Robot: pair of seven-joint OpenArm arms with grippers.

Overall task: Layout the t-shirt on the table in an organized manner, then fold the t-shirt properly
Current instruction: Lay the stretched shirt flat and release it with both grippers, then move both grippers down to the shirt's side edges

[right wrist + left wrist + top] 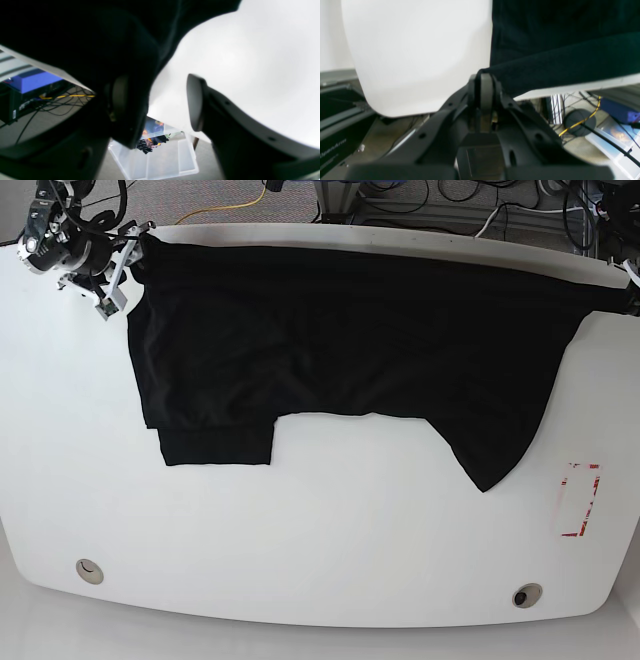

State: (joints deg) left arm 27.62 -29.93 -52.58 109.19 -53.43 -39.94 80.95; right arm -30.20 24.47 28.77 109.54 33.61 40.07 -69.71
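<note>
I have the t-shirt spread along the table's far edge, unfolded, my left gripper clenched on a corner, my right gripper parted beside the cloth.

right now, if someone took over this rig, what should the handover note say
Left gripper: shut on the t-shirt edge at the table rim.
Right gripper: jaws apart, one finger under cloth at the other far corner; grip unclear.
T-shirt: spread wide along the table's far edge, lower part uneven, one flap doubled under.
Done: mostly stretched out.
Left: flatten it fully, then fold.
</note>
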